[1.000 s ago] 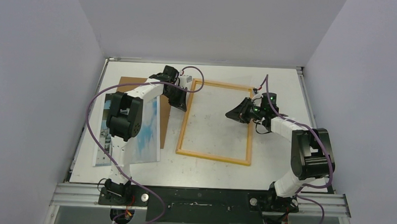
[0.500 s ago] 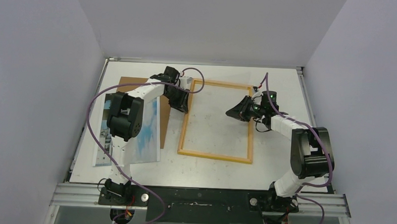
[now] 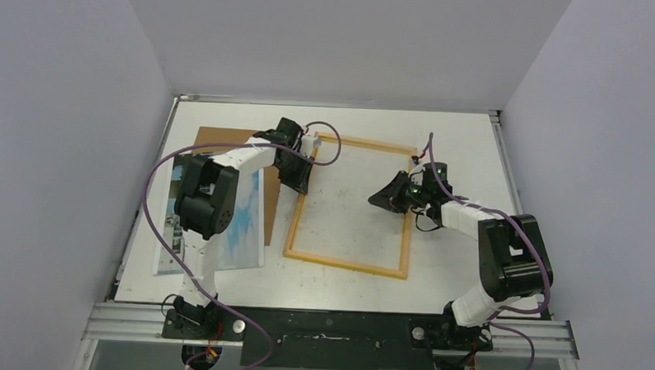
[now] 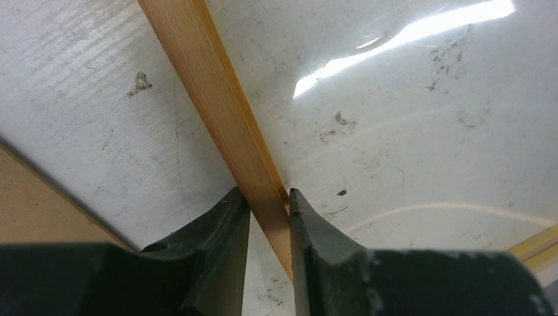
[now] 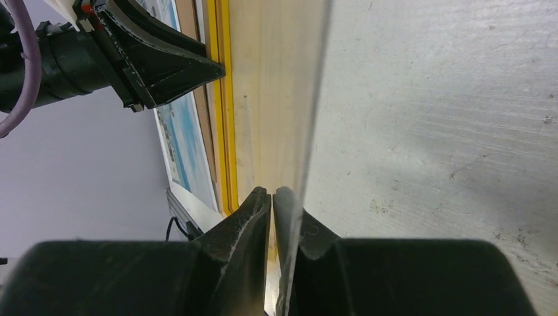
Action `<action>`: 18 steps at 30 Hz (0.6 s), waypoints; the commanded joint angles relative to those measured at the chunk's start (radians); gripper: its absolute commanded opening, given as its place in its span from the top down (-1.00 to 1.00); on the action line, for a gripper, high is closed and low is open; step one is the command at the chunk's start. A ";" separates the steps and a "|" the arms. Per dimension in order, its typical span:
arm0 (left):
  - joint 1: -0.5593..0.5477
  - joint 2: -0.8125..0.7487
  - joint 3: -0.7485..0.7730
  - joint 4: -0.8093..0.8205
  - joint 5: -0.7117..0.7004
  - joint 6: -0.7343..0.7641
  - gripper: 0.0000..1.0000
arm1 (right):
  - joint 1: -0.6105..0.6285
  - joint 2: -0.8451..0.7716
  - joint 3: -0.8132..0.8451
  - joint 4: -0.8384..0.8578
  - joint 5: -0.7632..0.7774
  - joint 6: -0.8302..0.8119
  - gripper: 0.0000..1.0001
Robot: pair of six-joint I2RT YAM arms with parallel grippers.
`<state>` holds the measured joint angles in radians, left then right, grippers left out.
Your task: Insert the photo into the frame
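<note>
Slid slightly toward you, the frame [image 3: 346, 264] is pinched by your left gripper [image 4: 268, 197] and right gripper [image 5: 272, 194]. You're positioning it; next, probably release and fetch the photo [image 3: 246, 223].

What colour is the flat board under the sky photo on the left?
Plain brown flat board, clearest in the top external view.
</note>
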<state>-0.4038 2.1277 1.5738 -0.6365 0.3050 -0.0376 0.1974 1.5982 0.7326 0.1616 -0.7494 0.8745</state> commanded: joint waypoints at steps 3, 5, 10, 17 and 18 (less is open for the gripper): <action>-0.008 -0.033 -0.041 -0.012 -0.079 0.097 0.63 | -0.032 -0.053 0.042 0.011 -0.013 -0.044 0.80; -0.008 -0.034 -0.036 -0.016 -0.080 0.105 0.63 | -0.042 -0.049 0.058 -0.011 -0.018 -0.061 0.80; -0.006 -0.031 -0.024 -0.017 -0.077 0.107 0.63 | -0.049 -0.042 0.063 -0.032 -0.037 -0.073 0.81; -0.006 -0.016 -0.005 -0.024 -0.073 0.113 0.63 | -0.085 -0.023 0.061 -0.067 -0.095 -0.098 0.81; -0.006 -0.014 -0.002 -0.025 -0.072 0.114 0.63 | -0.085 -0.019 0.068 -0.078 -0.099 -0.106 0.81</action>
<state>-0.4068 2.1117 1.5593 -0.6338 0.2672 0.0265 0.1280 1.5917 0.7570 0.0937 -0.8009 0.8135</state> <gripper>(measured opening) 0.228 0.095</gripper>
